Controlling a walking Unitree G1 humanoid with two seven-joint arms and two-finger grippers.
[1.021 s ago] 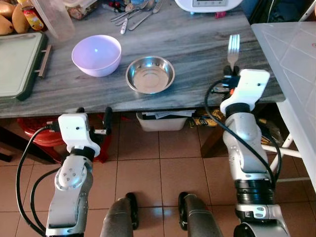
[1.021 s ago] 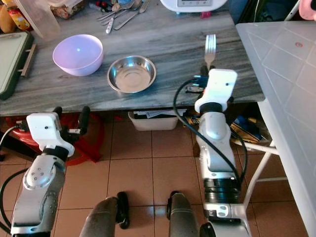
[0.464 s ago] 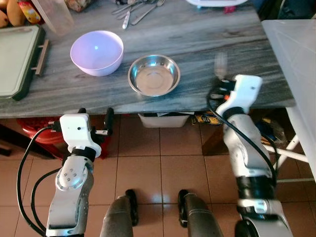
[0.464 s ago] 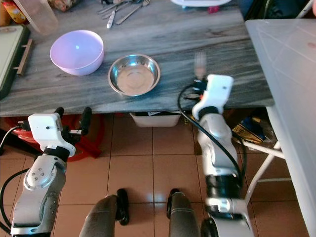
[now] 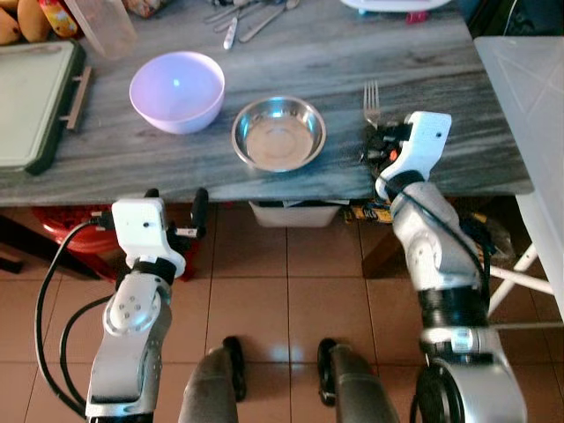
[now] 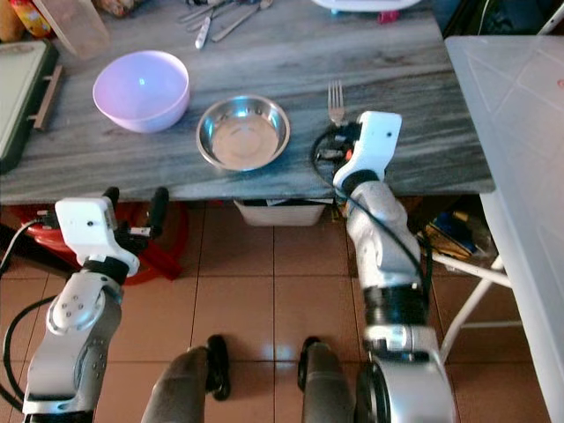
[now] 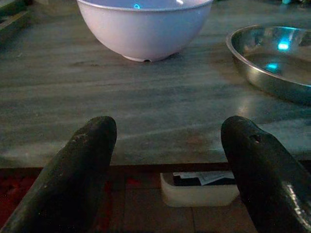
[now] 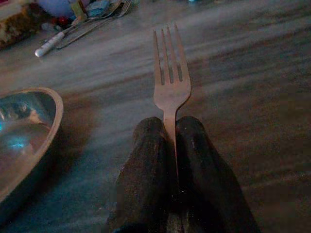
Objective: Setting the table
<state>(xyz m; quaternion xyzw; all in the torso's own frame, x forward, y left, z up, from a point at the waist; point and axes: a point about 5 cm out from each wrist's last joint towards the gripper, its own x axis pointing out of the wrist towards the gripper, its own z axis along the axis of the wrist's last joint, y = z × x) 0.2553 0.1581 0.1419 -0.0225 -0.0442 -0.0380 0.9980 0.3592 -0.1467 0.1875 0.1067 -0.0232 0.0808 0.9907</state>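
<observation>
Grey marbled table (image 5: 132, 159) over a brown tile floor; I take the steel bowl (image 5: 278, 133) as landmark. Nearest me, left gripper (image 5: 172, 201) below the table edge, short of the bowl, its fingers (image 7: 82, 160) spread wide. Right gripper (image 8: 171, 145), just beside the bowl's right, pinches the fork (image 5: 372, 95) by its handle, tines pointing away. Lilac bowl (image 5: 176, 91) left of the steel bowl. Loose cutlery (image 5: 251, 16) beyond it.

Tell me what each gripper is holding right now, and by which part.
The right gripper holds the fork by its handle, jaws shut just below the head, tines forward over the table. The left gripper is open, holding nothing.
</observation>
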